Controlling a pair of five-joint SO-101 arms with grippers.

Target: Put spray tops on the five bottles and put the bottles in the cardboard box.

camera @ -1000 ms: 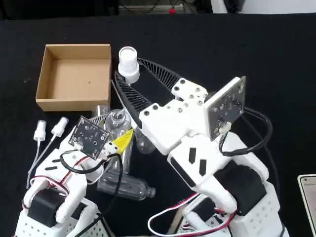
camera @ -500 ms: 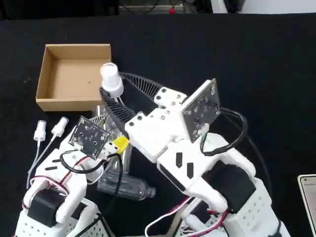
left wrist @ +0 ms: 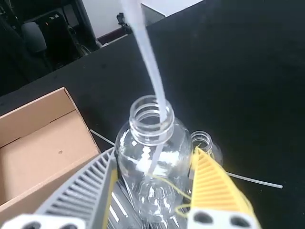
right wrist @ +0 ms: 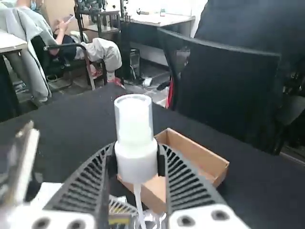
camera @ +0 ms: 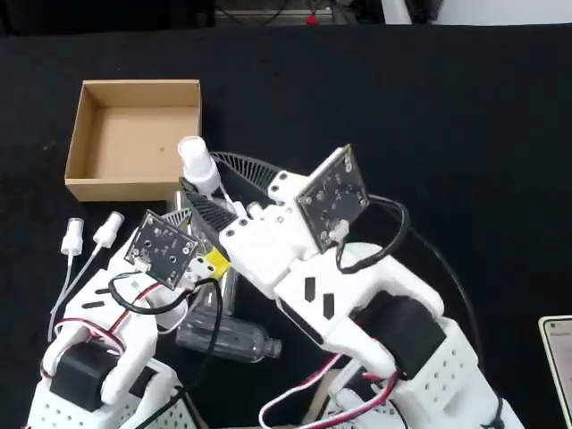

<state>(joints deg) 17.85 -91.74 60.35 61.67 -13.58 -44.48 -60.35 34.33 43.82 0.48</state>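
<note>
The left jaws stand apart by the width of a clear bottle (left wrist: 152, 162) and are clamped on its body, the grey jaw on one side and the yellow jaw on the other. The bottle stands upright between them with its mouth open and no top on it.

The right jaws are closed on a white spray top (right wrist: 136, 143), pressing its collar from both sides, with the cap standing up above them. The top's thin tube (left wrist: 153, 90) hangs down from it, and the tube's lower end passes through the bottle's mouth and into the bottle. The top itself is held above the neck, apart from it. In the high view the top is just off the near right corner of the box (camera: 125, 189).

The box sits open toward the left edge of the tabletop (camera: 447, 107). A second bottle (left wrist: 204, 142), also uncapped, is just beside the held one. A third bottle (camera: 228, 338) lies on its side toward the near edge, between the two arm bases. A spare top (camera: 71, 237) and another spare top (camera: 109, 229) lie side by side near the left edge, on the near side of the box, their tubes trailing toward the near edge.
</note>
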